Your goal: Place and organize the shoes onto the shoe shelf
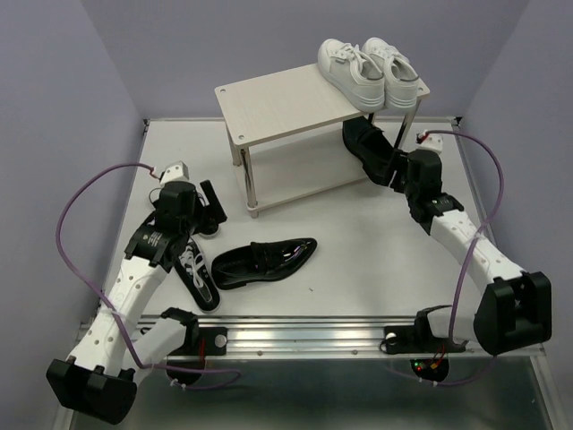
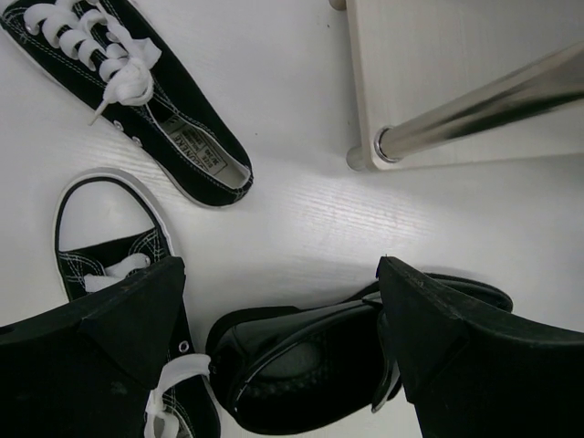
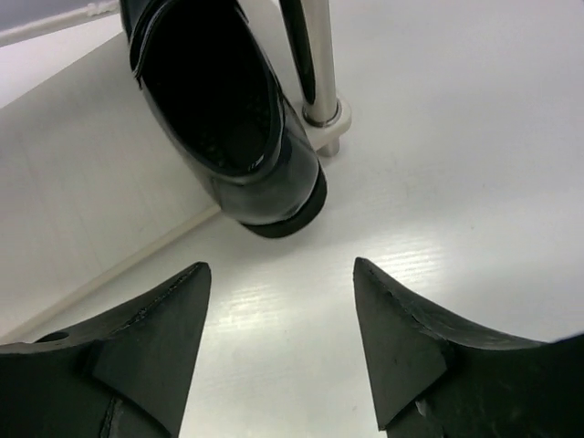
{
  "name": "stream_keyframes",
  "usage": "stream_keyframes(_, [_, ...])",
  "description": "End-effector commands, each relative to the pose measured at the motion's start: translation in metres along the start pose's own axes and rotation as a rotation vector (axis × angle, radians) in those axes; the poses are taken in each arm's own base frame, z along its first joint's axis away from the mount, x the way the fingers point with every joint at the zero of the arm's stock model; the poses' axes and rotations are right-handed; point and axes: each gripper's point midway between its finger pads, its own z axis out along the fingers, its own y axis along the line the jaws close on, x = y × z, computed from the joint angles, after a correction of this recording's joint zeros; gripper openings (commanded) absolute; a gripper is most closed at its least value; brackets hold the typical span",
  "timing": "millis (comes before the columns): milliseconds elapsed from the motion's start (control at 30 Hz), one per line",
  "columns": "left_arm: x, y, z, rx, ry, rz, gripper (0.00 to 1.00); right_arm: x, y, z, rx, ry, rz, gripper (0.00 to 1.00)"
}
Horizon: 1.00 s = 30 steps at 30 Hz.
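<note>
White sneakers (image 1: 372,72) sit atop the shelf (image 1: 277,107). One loafer (image 3: 224,109) lies on its lower board (image 1: 295,175), heel seemingly past the edge, before the released right gripper (image 3: 278,269). The left gripper (image 2: 280,265), also released, hovers over the other loafer (image 2: 301,365) and canvas sneakers (image 2: 173,128) on the table (image 1: 376,260).

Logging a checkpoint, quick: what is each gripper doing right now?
Left gripper: open, empty, above a black loafer on the table.
Right gripper: open, empty, facing the other loafer on the shelf.

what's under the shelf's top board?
One black loafer at the lower board's right end. The top board covers its far end and the tier's back.
</note>
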Motion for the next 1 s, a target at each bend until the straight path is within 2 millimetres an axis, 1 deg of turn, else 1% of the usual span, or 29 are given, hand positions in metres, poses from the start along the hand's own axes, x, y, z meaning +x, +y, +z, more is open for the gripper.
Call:
stream_keyframes(0, [0.002, -0.006, -0.016, -0.015, 0.055, 0.077, 0.98, 0.002, 0.004, -0.036, -0.074, 0.026, 0.073, 0.71])
stream_keyframes(33, [0.005, -0.012, -0.02, -0.015, 0.07, 0.095, 0.97, 0.005, 0.006, -0.042, -0.093, 0.036, 0.099, 0.79])
stream_keyframes(67, [0.013, -0.013, -0.019, -0.028, 0.107, 0.114, 0.96, 0.007, 0.006, -0.048, -0.102, 0.042, 0.111, 0.82])
stream_keyframes(100, [0.025, -0.01, -0.022, -0.048, 0.156, 0.135, 0.95, 0.008, 0.003, -0.059, -0.106, 0.045, 0.121, 0.84])
stream_keyframes(133, [0.033, -0.018, -0.025, -0.041, 0.176, 0.143, 0.93, 0.009, 0.003, -0.064, -0.111, 0.048, 0.139, 0.88])
stream_keyframes(200, [0.052, -0.019, -0.026, -0.065, 0.239, 0.17, 0.91, 0.015, -0.001, -0.074, -0.105, 0.069, 0.146, 0.9])
stream_keyframes(233, [0.06, -0.022, -0.026, -0.067, 0.255, 0.174, 0.89, 0.01, -0.004, -0.082, -0.105, 0.052, 0.157, 0.91])
stream_keyframes(267, [0.073, -0.032, -0.028, -0.048, 0.284, 0.179, 0.87, 0.01, -0.006, -0.086, -0.1, 0.05, 0.157, 0.91])
stream_keyframes(300, [0.081, -0.035, -0.029, -0.043, 0.299, 0.182, 0.86, 0.012, -0.009, -0.09, -0.092, 0.059, 0.152, 0.92])
stream_keyframes(333, [0.085, -0.042, -0.03, -0.026, 0.303, 0.175, 0.86, 0.011, -0.011, -0.094, -0.09, 0.056, 0.153, 0.93])
stream_keyframes(367, [0.095, -0.046, -0.03, -0.014, 0.321, 0.176, 0.86, 0.006, -0.012, -0.1, -0.092, 0.039, 0.157, 0.93])
stream_keyframes(400, [0.105, -0.055, -0.033, 0.01, 0.34, 0.171, 0.85, 0.004, -0.013, -0.103, -0.093, 0.036, 0.16, 0.93])
stream_keyframes(433, [0.11, -0.064, -0.032, 0.037, 0.342, 0.159, 0.85, 0.005, -0.014, -0.106, -0.089, 0.042, 0.158, 0.94])
stream_keyframes(467, [0.117, -0.067, -0.032, 0.046, 0.353, 0.15, 0.85, 0.0, -0.014, -0.111, -0.095, 0.031, 0.166, 0.94])
stream_keyframes(500, [0.121, -0.071, -0.032, 0.053, 0.357, 0.133, 0.85, -0.001, -0.014, -0.112, -0.098, 0.031, 0.168, 0.94])
stream_keyframes(533, [0.124, -0.084, -0.033, 0.095, 0.353, 0.092, 0.85, -0.001, -0.014, -0.114, -0.101, 0.033, 0.169, 0.94])
stream_keyframes(567, [0.132, -0.086, -0.033, 0.113, 0.371, 0.073, 0.85, -0.003, -0.012, -0.116, -0.108, 0.03, 0.174, 0.94])
stream_keyframes(600, [0.131, -0.094, -0.032, 0.145, 0.362, 0.033, 0.85, -0.003, -0.012, -0.117, -0.11, 0.031, 0.175, 0.95])
stream_keyframes(633, [0.133, -0.098, -0.032, 0.152, 0.364, -0.014, 0.86, -0.003, -0.012, -0.117, -0.111, 0.032, 0.178, 0.95])
stream_keyframes(667, [0.14, -0.093, -0.029, 0.146, 0.371, -0.031, 0.86, -0.002, -0.011, -0.118, -0.116, 0.032, 0.182, 0.95])
stream_keyframes(700, [0.143, -0.095, -0.027, 0.161, 0.363, -0.072, 0.85, -0.001, -0.012, -0.119, -0.116, 0.034, 0.183, 0.95])
stream_keyframes(733, [0.14, -0.1, -0.027, 0.179, 0.353, -0.083, 0.85, -0.001, -0.011, -0.119, -0.118, 0.035, 0.183, 0.95])
stream_keyframes(767, [0.147, -0.096, -0.024, 0.172, 0.364, -0.091, 0.85, 0.0, -0.011, -0.119, -0.124, 0.037, 0.184, 0.95])
stream_keyframes(800, [0.148, -0.1, -0.022, 0.188, 0.362, -0.101, 0.84, 0.0, -0.01, -0.119, -0.127, 0.038, 0.184, 0.95])
stream_keyframes(833, [0.149, -0.101, -0.021, 0.194, 0.364, -0.103, 0.82, 0.0, -0.01, -0.119, -0.128, 0.04, 0.184, 0.95])
stream_keyframes(867, [0.155, -0.1, -0.018, 0.187, 0.377, -0.095, 0.81, 0.001, -0.009, -0.119, -0.129, 0.042, 0.182, 0.95])
stream_keyframes(900, [0.156, -0.104, -0.016, 0.198, 0.376, -0.1, 0.79, 0.0, -0.009, -0.119, -0.132, 0.042, 0.182, 0.95])
stream_keyframes(967, [0.161, -0.108, -0.014, 0.214, 0.387, -0.09, 0.72, -0.002, -0.009, -0.119, -0.132, 0.039, 0.183, 0.95])
